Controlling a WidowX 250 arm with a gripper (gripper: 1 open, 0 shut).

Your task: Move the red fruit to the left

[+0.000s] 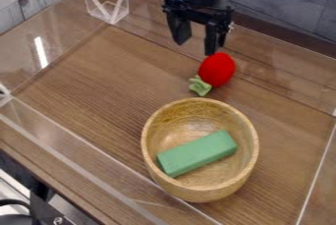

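The red fruit (215, 69) lies on the wooden table (92, 86) just behind the wooden bowl, its small green stem pointing down-left. My gripper (196, 40) hangs above and slightly left of the fruit, pointing down. Its two dark fingers (214, 40) stand apart with nothing between them, clear of the fruit.
A wooden bowl (168, 121) in front of the fruit holds a green rectangular block (197, 154). Clear acrylic walls (39, 47) fence the table, with a clear bracket (105, 5) at the back left. Bare wood lies left of the fruit.
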